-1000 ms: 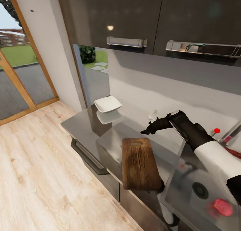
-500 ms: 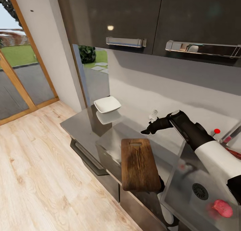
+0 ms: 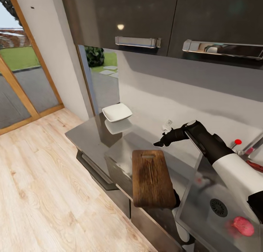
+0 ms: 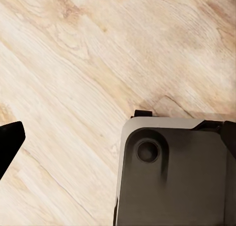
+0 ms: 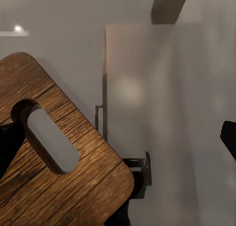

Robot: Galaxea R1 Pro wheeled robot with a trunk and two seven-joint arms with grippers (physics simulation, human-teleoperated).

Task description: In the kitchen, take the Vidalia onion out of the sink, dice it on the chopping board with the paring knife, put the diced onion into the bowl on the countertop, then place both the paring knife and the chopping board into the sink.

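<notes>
Onion [image 3: 243, 225]: lower right of the head view, lying in the sink [image 3: 204, 217] just right of the drain, untouched. Board [image 3: 152, 178] sits centre frame on the countertop [image 3: 91, 138], its near end overhanging the front edge, slot end toward the wall. Bowl [image 3: 117, 113] at centre left, well apart from the board. A red handle at the right edge, likely the knife [image 3: 255, 166], rests beyond the sink.

Right gripper [image 3: 160, 142] hangs above the counter, past the board's slot end, holding nothing we can see. Its wrist view shows dark fingertips at opposite edges, so we judge the jaws wide open. Left gripper: one dark tip [image 4: 10, 142] over wood floor in its wrist view; we cannot tell how far open it is.

We read the step as fetching the onion. To do it well, we swing the right arm back toward the lower right, clear the faucet lever [image 3: 237, 142], descend straight over the bulb, and close across its round middle, not the tip, since it may roll on steel.
</notes>
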